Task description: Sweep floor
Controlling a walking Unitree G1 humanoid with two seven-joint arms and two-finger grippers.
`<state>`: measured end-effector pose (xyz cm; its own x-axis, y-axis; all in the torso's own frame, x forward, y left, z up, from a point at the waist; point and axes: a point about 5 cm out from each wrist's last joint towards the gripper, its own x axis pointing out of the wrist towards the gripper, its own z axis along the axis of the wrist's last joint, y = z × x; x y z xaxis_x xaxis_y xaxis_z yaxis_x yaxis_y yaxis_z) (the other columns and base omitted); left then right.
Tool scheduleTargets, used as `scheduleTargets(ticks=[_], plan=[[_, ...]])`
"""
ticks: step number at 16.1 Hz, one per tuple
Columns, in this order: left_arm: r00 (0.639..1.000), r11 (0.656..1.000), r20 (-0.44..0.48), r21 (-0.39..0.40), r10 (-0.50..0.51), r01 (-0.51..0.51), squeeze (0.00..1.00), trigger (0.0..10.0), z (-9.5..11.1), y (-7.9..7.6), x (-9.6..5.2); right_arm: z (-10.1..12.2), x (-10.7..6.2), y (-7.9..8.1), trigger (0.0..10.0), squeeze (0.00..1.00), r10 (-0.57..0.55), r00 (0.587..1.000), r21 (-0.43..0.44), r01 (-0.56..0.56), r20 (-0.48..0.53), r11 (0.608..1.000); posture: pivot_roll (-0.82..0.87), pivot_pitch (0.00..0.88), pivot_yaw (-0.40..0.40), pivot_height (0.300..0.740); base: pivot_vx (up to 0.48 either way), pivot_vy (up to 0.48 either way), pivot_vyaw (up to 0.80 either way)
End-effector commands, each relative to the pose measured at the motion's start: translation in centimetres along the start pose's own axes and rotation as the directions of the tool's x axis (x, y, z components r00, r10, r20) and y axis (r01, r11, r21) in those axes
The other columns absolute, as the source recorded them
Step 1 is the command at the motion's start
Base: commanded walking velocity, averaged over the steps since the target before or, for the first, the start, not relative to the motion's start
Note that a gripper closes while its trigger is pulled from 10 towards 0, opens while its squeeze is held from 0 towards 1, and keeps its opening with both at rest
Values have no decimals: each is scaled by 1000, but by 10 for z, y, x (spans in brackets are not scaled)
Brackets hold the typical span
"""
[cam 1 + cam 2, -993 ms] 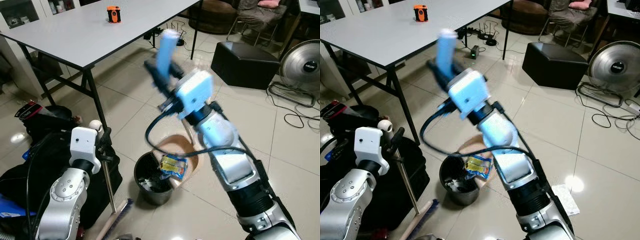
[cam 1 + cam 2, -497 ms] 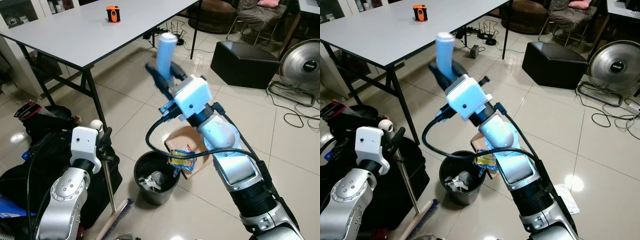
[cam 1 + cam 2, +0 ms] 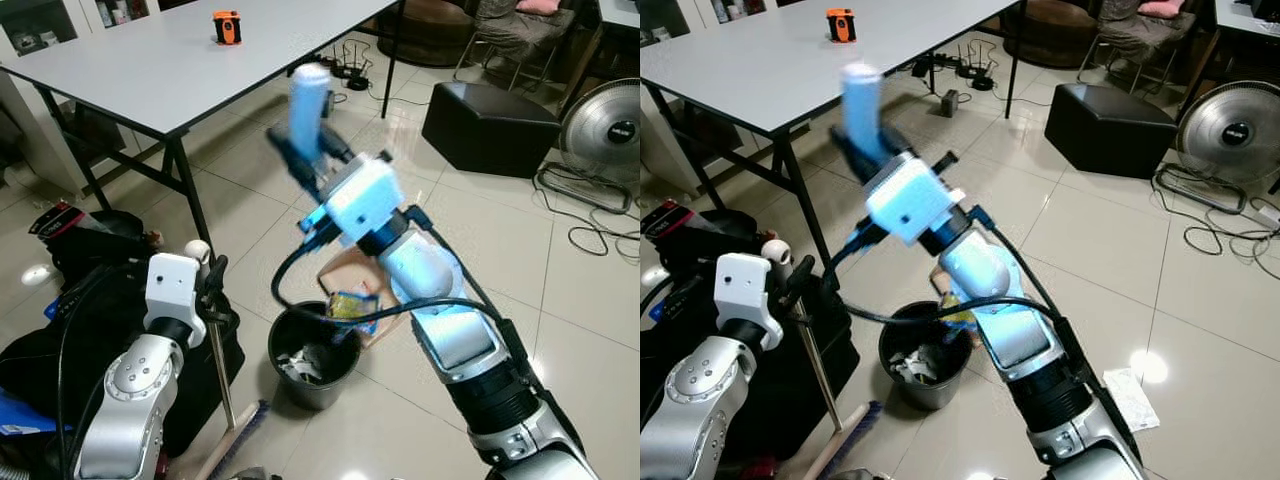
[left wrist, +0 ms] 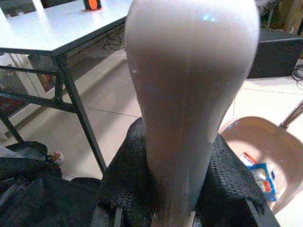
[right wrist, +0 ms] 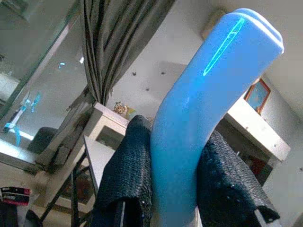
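My right gripper (image 3: 308, 158) is shut on the blue handle (image 3: 306, 100) of a tan dustpan (image 3: 343, 271), which hangs tilted beside a black bin (image 3: 308, 357). A yellow and blue snack packet (image 3: 348, 304) lies at the pan's lower lip, above the bin's rim. Crumpled litter sits inside the bin. My left gripper (image 3: 207, 287) is shut on the broom's thin pole (image 3: 219, 370), just below its cream knob (image 3: 197, 249). The broom's bristles (image 3: 241, 436) rest on the tiles beside the bin. In the right wrist view, black fingers (image 5: 127, 176) clamp the blue handle (image 5: 196, 113).
A grey folding table (image 3: 150, 70) with an orange object (image 3: 227, 27) stands behind. Black bags (image 3: 90, 300) lie at my left. A black ottoman (image 3: 488, 115), a fan (image 3: 605, 130) and floor cables are at the right. A paper scrap (image 3: 1130, 396) lies on the tiles.
My right arm has swung the blue handle to the left, and the dustpan with the packet has drawn back from over the bin. The left arm and the broom have barely moved.
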<state>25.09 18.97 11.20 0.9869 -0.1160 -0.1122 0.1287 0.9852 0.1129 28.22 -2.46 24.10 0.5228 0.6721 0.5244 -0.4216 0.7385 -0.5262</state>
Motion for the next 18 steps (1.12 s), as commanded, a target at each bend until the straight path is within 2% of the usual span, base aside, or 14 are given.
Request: scheduleTargets(ticks=[1, 3, 6, 8, 9, 11, 13, 16, 18], plan=[[999, 1000, 40, 10, -11, 11, 0, 10000, 11, -2, 1, 9, 5, -3, 10000, 0, 10, 998, -36, -8, 56, 999, -4, 6, 4, 740, 0, 0, 0], [999, 1000, 38, 7, -13, 13, 0, 10000, 11, -3, 1, 1, 4, -14, 10000, 0, -113, 994, 4, 113, -9, 994, -5, 9, 2, 740, 0, 0, 0], [999, 1000, 35, 5, -12, 12, 0, 10000, 10, -3, 0, -3, 5, -23, 10000, 0, -189, 981, 11, 190, -42, 982, -2, 16, -1, 740, 0, 0, 0], [999, 1000, 33, 5, -10, 10, 0, 10000, 10, -3, -1, -2, 7, -21, 10000, 0, -151, 988, -29, 151, -27, 988, -3, 18, -2, 740, 0, 0, 0], [999, 1000, 32, 5, -8, 8, 0, 10000, 10, -3, -1, 1, 8, -15, 10000, 0, -98, 995, -80, 97, -6, 992, -3, 18, -2, 740, 0, 0, 0], [999, 1000, 32, 5, -7, 7, 0, 10000, 10, -3, -1, 2, 8, -12, 10000, 0, -81, 997, -94, 81, 3, 992, -2, 19, -4, 740, 0, 0, 0], [1000, 1000, 31, 4, -5, 5, 0, 10000, 10, -3, -1, 0, 10, -14, 10000, 0, -128, 992, -53, 128, -9, 990, -2, 19, -4, 740, 0, 0, 0], [1000, 1000, 31, 4, -4, 4, 0, 10000, 10, -2, -1, 4, 15, -14, 10000, 0, -130, 991, -32, 131, 21, 991, 2, 19, -6, 740, 0, 0, 0], [999, 1000, 33, 4, -3, 3, 0, 10000, 11, -2, 0, 11, 20, -1, 10000, 0, -32, 996, -8, 33, 84, 999, 2, 19, -4, 740, 0, 0, 0]])
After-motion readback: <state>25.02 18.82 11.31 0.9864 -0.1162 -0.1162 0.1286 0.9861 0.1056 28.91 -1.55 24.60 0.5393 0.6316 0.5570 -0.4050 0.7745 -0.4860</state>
